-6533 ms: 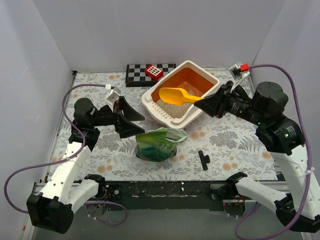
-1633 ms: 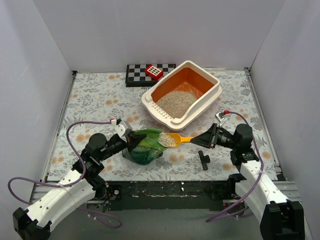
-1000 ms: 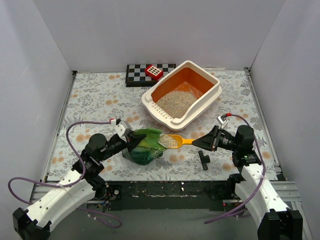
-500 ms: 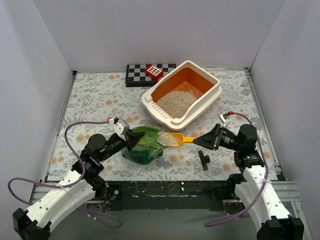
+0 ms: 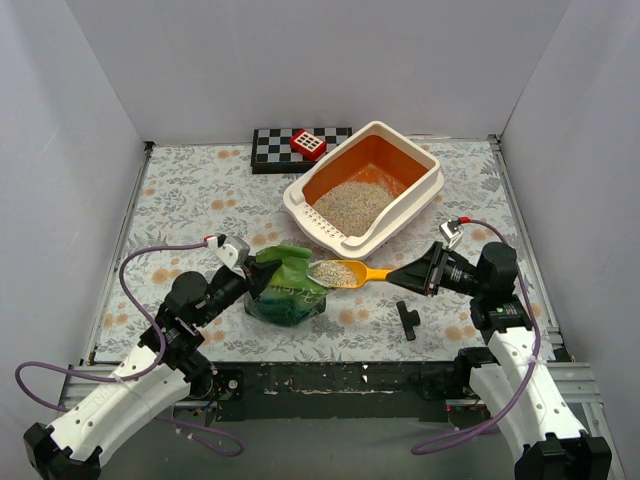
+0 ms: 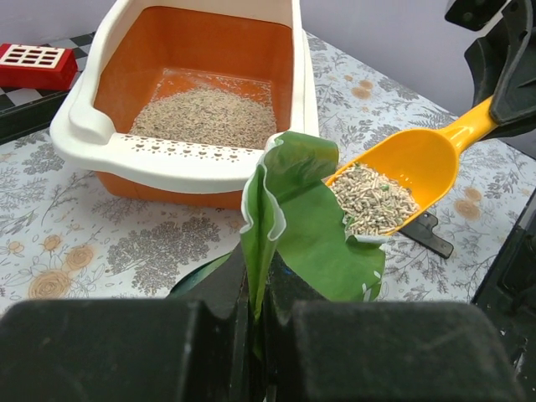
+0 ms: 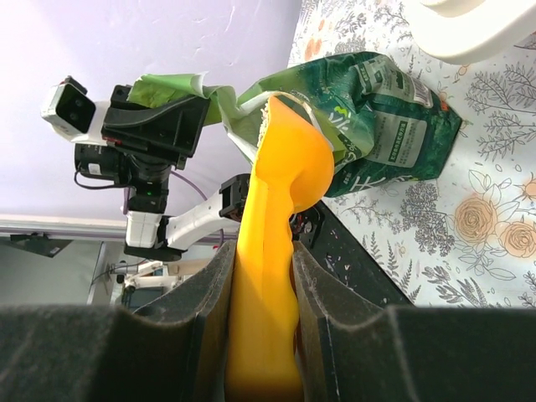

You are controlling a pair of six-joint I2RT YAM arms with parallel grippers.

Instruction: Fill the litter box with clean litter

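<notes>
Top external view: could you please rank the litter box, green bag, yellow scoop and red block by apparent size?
Largest to smallest:
1. litter box
2. green bag
3. yellow scoop
4. red block

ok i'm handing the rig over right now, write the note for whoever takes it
Left gripper: shut on the top edge of the glossy green plastic bag, holding its mouth up.
Right gripper: shut on the handle of the orange-yellow plastic scoop, which sits level at the bag's mouth, loaded with beige-grey granular litter.
Large cream-rimmed, orange-walled plastic litter box: beyond the scoop, with a patch of litter on its floor and bare orange at the far end.
Done: some litter is in.
Left: carry this scoopful over, tip it, probably repeat.
</notes>
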